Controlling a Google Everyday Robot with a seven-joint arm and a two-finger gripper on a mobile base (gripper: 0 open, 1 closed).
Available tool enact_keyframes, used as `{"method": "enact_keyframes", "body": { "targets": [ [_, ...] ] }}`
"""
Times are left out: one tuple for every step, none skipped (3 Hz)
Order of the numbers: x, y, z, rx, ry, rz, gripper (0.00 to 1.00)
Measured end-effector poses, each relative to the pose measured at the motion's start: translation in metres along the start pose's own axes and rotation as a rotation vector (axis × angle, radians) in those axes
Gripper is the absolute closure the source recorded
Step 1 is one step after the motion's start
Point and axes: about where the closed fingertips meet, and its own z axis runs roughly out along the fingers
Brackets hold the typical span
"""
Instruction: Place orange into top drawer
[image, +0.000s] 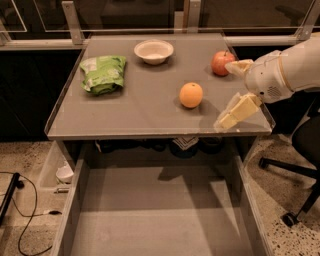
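Observation:
The orange (191, 94) sits on the grey tabletop (140, 110), right of centre. My gripper (224, 95) hovers over the table's right side, just right of the orange and not touching it. Its two pale fingers are spread open and empty, one finger (238, 66) near the red apple (222, 62), the other (235, 112) near the table's front right edge. The top drawer (160, 215) is pulled out below the table's front, wide and grey, with nothing in it.
A white bowl (154, 51) stands at the back centre and a green bag (103, 73) lies at the left. A black office chair base (295, 175) stands on the floor at the right. Cables (20, 220) lie on the floor at the left.

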Motion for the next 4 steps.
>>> {"method": "enact_keyframes", "body": {
  "targets": [
    [0.000,0.000,0.000,0.000,0.000,0.000,0.00],
    [0.005,-0.008,0.019,0.015,-0.013,0.014,0.00],
    [0.011,-0.021,0.049,0.022,-0.055,0.041,0.00],
    [0.012,-0.037,0.078,0.021,-0.101,0.076,0.00]
  ]
}}
